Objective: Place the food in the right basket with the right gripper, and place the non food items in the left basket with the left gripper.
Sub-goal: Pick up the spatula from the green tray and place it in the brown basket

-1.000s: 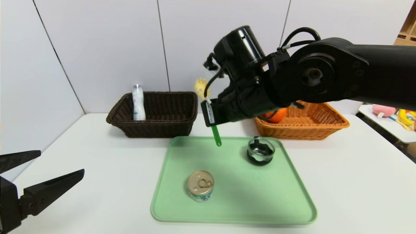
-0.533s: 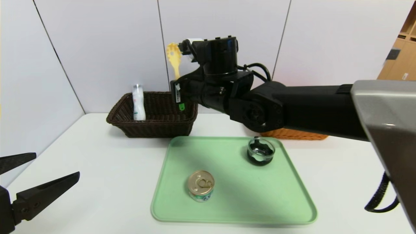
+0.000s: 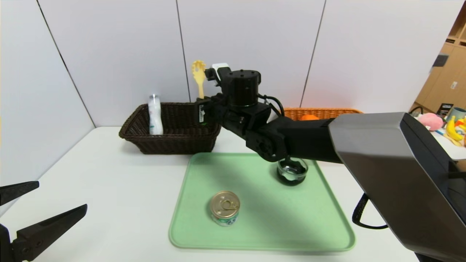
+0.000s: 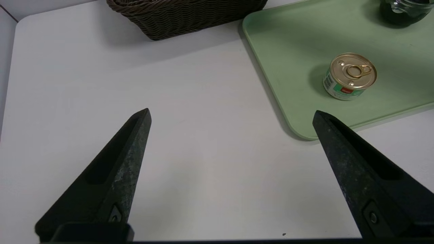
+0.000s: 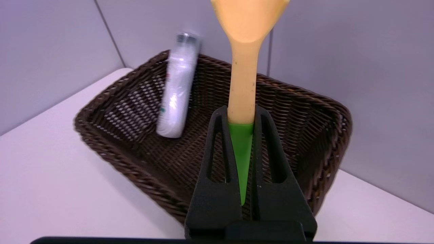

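Observation:
My right gripper (image 3: 201, 103) (image 5: 240, 112) is shut on the yellow pasta spoon (image 3: 198, 74) (image 5: 242, 81), pinching where the yellow stem meets the green handle. The spoon stands head-up over the right end of the dark brown left basket (image 3: 174, 143) (image 5: 112, 145). A white bottle (image 3: 155, 116) (image 5: 176, 91) leans inside that basket. The tin can (image 3: 225, 208) (image 4: 351, 75) and the dark glass dish (image 3: 292, 171) (image 4: 403, 10) sit on the green tray (image 3: 262, 233). The orange fruit (image 3: 309, 117) lies in the tan right basket (image 3: 327, 110), mostly hidden by my arm. My left gripper (image 3: 62, 196) (image 4: 231, 113) hangs open at the table's near left, empty.
My right arm reaches across the back of the tray, passing above the glass dish. A side table with soft toys (image 3: 447, 127) stands at the far right. The wall runs close behind both baskets.
My right arm has swung left from above the tray to the dark basket, carrying the spoon and turning it head-up. The left gripper has barely shifted.

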